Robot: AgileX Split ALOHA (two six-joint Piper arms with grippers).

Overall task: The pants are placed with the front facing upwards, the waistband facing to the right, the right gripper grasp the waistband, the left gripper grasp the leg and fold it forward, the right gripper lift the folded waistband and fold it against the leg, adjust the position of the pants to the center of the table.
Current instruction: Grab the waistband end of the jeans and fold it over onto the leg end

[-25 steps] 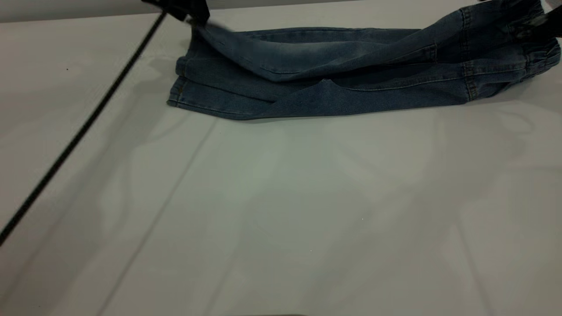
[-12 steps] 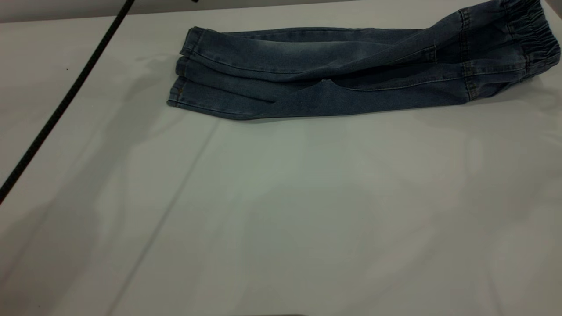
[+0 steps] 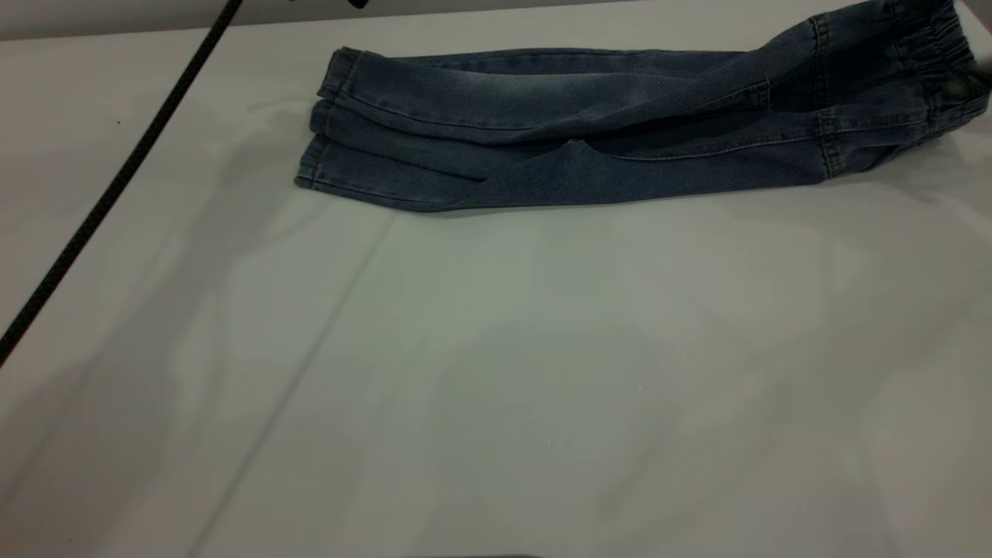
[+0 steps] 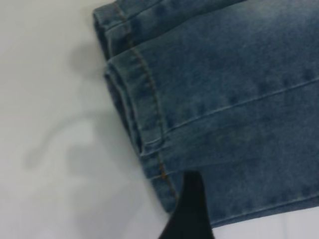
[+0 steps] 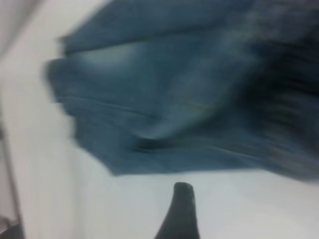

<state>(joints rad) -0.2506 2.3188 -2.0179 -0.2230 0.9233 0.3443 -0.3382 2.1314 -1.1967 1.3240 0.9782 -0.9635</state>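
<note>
The blue denim pants [image 3: 589, 116] lie folded lengthwise at the far side of the table [image 3: 496, 372], one leg laid over the other. The leg cuffs [image 3: 329, 116] point left and the gathered waistband [image 3: 934, 54] sits at the far right edge. In the left wrist view my left gripper [image 4: 249, 199] hangs open just above the stacked cuffs [image 4: 144, 124]; one black finger [image 4: 192, 209] shows and holds nothing. My right gripper [image 5: 224, 201] is open over bare table beside the pants [image 5: 174, 99], with one finger [image 5: 180, 211] in sight. In the exterior view only a tip of the left gripper [image 3: 358, 3] shows.
A black braided cable [image 3: 116, 186] runs slantwise across the left part of the table, from the far edge to the left edge. The table's far edge [image 3: 155, 31] lies just behind the pants. The white surface stretches wide in front of the pants.
Both grippers have let go of the pants and drawn back mostly out of the exterior view. The lifted leg has settled flat on the other leg. The cable has swung left.
</note>
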